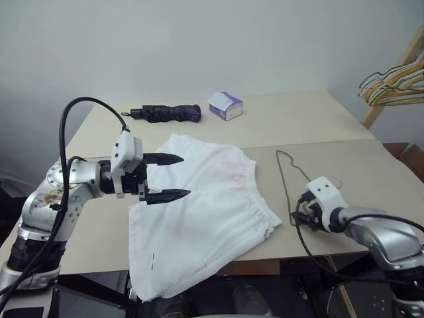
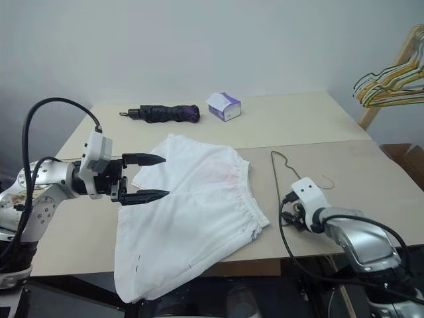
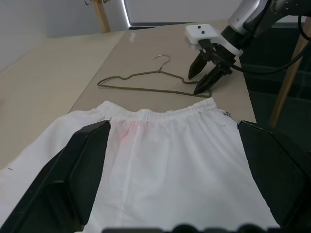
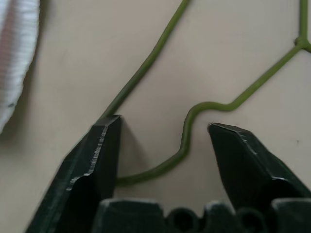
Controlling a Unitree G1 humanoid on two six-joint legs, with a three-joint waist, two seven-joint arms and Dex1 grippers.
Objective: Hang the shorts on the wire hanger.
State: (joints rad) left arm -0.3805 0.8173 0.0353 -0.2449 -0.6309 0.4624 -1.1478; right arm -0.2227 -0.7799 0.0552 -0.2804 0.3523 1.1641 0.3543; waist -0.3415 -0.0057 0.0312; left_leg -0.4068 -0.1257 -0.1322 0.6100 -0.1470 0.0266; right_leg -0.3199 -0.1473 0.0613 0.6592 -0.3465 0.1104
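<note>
Nothing hangs yet. My right tool point(image 4: 163, 133), half open, straddles the wire hanger point(image 3: 146, 82) lying on the worktop point(image 1: 298, 119); my left tool point(image 1: 173, 177) gapes empty above the flat shorts point(image 1: 199, 218).

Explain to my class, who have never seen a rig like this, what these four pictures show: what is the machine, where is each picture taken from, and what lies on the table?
This is a two-armed humanoid robot. Two pictures come from cameras in its head, looking down over its arms; the other two come from a camera on each wrist, looking along that gripper's black fingers.

On the beige table lie white shorts, a thin wire hanger, a folded dark umbrella and a small box. More hangers hang at the far right.

The left gripper hovers open over the shorts, holding nothing. The right gripper is down at the wire hanger, its fingers on either side of a bend in the wire but not yet closed on it.
</note>
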